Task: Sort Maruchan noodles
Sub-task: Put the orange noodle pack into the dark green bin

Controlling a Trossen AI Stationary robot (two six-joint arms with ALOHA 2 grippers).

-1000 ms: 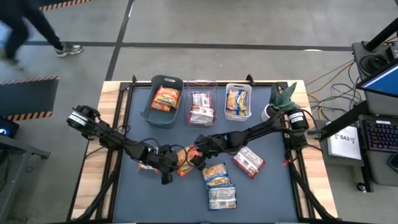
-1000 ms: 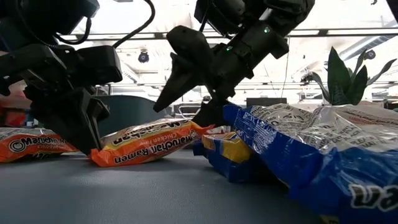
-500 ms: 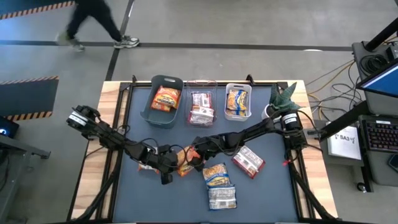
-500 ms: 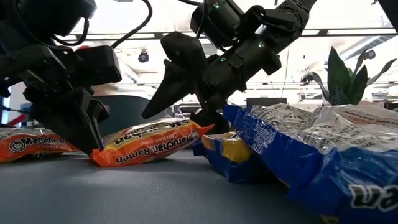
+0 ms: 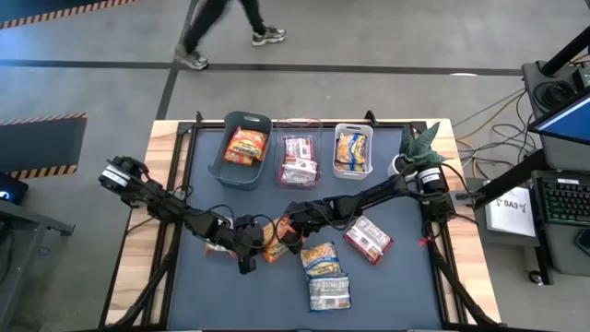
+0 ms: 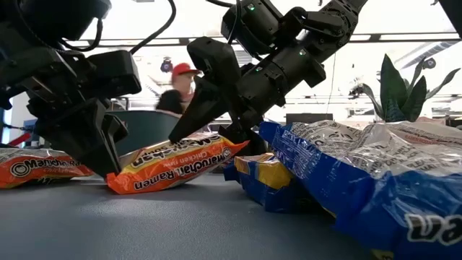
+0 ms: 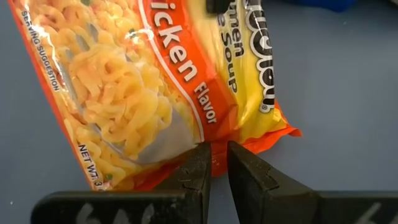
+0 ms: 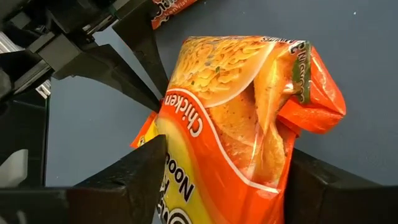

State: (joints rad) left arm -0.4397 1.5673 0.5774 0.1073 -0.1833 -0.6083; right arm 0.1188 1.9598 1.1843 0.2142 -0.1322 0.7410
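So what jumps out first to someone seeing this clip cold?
Both arms meet mid-table on one orange chicken-flavor packet: the left gripper pinches its edge, while the right gripper straddles its other end. Behind them, three bins stand in a row at the far edge, each holding one print.

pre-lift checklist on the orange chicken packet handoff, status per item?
1. Left gripper pinches the edge seal of the orange chicken packet: ok.
2. Right gripper straddles the packet's other end: ok; firm grip: cannot tell.
3. Packet off the table mat: not ok, it rests on it.
4. Teal bin has room: ok, two orange packets inside.
5. Blue-and-yellow packet lies close against the orange packet's end: snag risk, cannot tell.
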